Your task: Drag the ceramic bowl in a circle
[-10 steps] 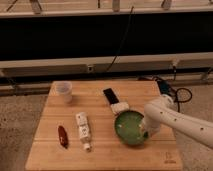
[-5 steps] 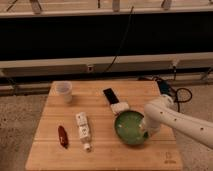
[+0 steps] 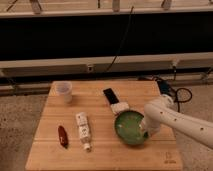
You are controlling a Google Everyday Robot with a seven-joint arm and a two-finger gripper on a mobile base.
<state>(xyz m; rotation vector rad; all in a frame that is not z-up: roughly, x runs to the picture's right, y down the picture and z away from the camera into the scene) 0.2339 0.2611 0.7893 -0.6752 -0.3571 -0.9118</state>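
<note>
One raised camera faces the table (image 3: pixel 102 156) head-on, tool (image 3: pixel 145 131) at rim of ceramic bowl (image 3: pixel 128 128).

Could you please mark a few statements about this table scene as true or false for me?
1. The ceramic bowl sits on the right half of the wooden table. True.
2. The gripper hangs beyond the table's left edge. False: it is at the bowl's right rim.
3. The red object lies to the left of the white bottle. True.
4. The bowl is turned upside down. False: its opening faces up, showing the paler green inside.
</note>
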